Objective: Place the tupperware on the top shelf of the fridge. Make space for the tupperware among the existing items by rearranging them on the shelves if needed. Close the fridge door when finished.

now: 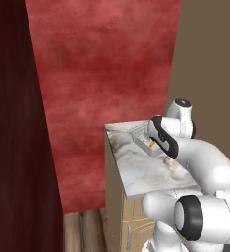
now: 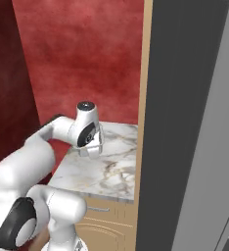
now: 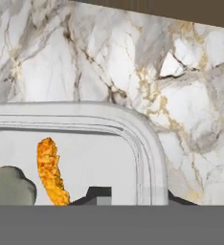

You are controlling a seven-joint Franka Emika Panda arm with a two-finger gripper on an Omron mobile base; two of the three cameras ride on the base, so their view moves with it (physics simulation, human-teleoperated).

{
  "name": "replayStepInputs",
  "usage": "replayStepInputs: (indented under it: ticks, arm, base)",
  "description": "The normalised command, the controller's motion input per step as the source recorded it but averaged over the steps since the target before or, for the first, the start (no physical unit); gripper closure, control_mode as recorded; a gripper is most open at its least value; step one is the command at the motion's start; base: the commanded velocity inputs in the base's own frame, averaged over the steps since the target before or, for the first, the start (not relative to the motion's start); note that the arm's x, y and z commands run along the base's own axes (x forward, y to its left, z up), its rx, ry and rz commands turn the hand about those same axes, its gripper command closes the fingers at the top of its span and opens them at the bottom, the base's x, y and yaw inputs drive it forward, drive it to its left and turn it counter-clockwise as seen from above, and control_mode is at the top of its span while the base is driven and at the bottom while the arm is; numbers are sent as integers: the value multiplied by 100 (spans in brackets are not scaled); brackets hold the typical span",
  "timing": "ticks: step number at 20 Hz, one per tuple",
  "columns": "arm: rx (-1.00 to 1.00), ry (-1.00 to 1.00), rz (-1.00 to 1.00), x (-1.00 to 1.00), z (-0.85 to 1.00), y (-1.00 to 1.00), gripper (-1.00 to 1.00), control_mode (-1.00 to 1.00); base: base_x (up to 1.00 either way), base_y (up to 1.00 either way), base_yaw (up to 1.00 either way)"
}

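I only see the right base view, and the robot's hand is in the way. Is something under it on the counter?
Observer: Yes. In the left base view the tupperware sits on the marble counter, near its far end, right under the hand.
Operator: Is anything inside it?
Observer: The hand view shows an orange bit of food lying on its floor.
Operator: Is the robot grabbing it?
Observer: In the hand view the gripper has one fingertip inside the rim and one outside, so it straddles the wall. I can't tell whether it is squeezing.
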Motion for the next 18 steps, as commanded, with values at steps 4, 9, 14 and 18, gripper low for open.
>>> replayStepInputs:
  ticks: [4, 9, 14, 18]
  arm:
    - [6, -1, -9, -63, 100, 17, 100, -100]
    - [9, 0, -10, -81, 100, 11, 100, -100]
    - [1, 0, -7, -95, 100, 9, 100, -100]
    - [0, 0, -1, -70, 87, 3, 100, -100]
  base:
    - [0, 0, 0]
    - [0, 0, 0]
    - [0, 0, 0]
    - [0, 0, 0]
